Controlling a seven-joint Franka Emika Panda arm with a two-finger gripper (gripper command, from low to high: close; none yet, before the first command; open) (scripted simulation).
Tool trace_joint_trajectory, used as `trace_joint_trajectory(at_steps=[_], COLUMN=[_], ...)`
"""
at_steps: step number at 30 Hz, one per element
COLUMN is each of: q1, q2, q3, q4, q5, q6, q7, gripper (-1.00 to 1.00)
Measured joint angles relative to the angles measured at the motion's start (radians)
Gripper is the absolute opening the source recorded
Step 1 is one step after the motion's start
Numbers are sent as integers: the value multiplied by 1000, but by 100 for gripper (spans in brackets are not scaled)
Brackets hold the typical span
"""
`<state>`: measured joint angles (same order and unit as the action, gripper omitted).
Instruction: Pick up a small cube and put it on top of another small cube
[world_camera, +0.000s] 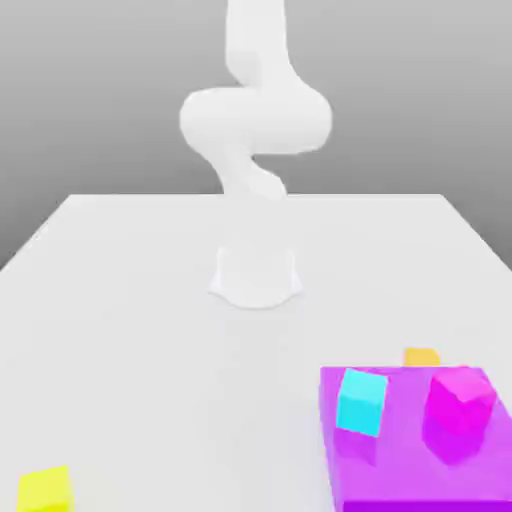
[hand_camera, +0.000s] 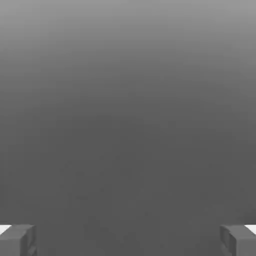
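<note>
White table (world_camera: 120, 300) against plain grey backdrop (world_camera: 100, 90)

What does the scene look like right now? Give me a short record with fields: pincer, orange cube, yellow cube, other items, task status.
pincer: pincer open, fingers wide apart, nothing between them
orange cube: orange cube on the table, partly hidden behind the purple block
yellow cube: yellow cube on the table, far toward the exterior view's left
other items: cyan cube and magenta block on the purple block
task status: nothing grasped, no stack yet
</note>
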<state>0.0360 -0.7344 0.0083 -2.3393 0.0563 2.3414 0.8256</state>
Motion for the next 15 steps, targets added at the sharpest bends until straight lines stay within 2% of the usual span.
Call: trace_joint_trajectory(at_steps=[8, 15], q1=[113, 194], q2=[214, 394], q3=[72, 182], q4=[-125, -232], q5=[157, 238], q6=[128, 239], q7=[103, 231], gripper=[0, 0])
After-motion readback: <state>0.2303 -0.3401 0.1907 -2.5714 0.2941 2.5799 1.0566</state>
